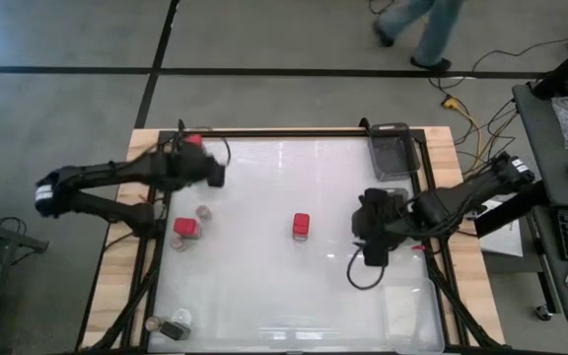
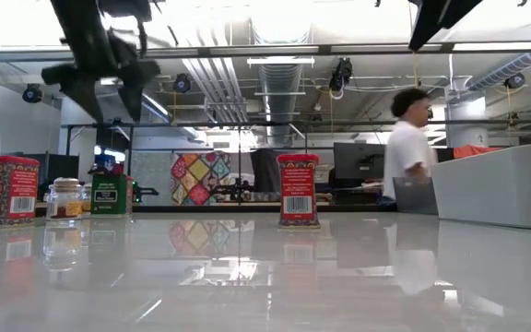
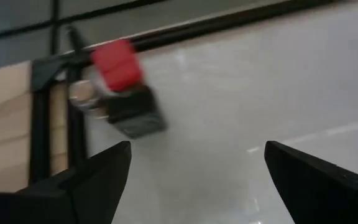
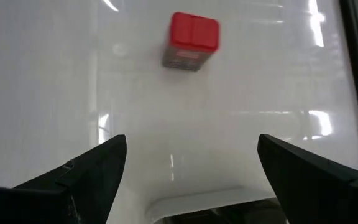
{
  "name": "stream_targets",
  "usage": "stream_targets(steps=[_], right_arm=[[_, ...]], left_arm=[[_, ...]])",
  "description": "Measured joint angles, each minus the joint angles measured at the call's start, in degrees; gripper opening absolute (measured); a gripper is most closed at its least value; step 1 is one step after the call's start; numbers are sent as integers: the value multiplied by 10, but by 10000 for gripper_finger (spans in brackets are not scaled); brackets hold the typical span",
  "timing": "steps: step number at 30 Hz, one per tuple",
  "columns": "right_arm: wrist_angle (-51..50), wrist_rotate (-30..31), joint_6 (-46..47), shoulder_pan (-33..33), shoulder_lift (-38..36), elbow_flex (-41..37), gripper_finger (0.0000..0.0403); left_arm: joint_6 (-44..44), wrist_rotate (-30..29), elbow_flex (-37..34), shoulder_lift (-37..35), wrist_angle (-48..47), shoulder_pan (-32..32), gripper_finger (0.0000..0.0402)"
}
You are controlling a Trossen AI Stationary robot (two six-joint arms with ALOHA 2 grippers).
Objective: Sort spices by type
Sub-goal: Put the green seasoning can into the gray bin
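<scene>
Left gripper (image 1: 215,176) open, empty, near far-left cluster: red tin (image 3: 118,63), dark tin (image 3: 135,112), jar (image 3: 82,96) touching | right gripper (image 4: 188,162) open, facing lone red tin (image 1: 301,226) mid-table | risk: crowded cluster, finger may topple neighbours.

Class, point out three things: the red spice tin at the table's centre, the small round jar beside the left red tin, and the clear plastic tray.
centre red spice tin (image 1: 301,226), high view, its red lid
small round jar (image 1: 203,212), high view, its top
clear plastic tray (image 1: 391,150), high view, its wall
</scene>
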Motion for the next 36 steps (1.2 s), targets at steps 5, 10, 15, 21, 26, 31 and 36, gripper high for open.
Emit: stream_targets(steps=[5,10,15,21,26,31,36], right_arm=[[1,3,0,33,3,0,354],[3,5,-3,58,2,0,354],[3,5,0,80,2,0,354],[3,5,7,88,1,0,354],[3,6,13,88,1,0,354],[3,6,20,88,1,0,354],[3,6,23,88,1,0,354]], left_arm=[[48,50,-28,5,65,138,354],[85,92,-41,29,112,227,354],[136,138,-45,62,126,280,354],[167,193,-41,93,127,345,354],[195,215,-19,118,123,376,354],[212,242,2,150,113,393,354],[227,272,10,183,110,398,354]])
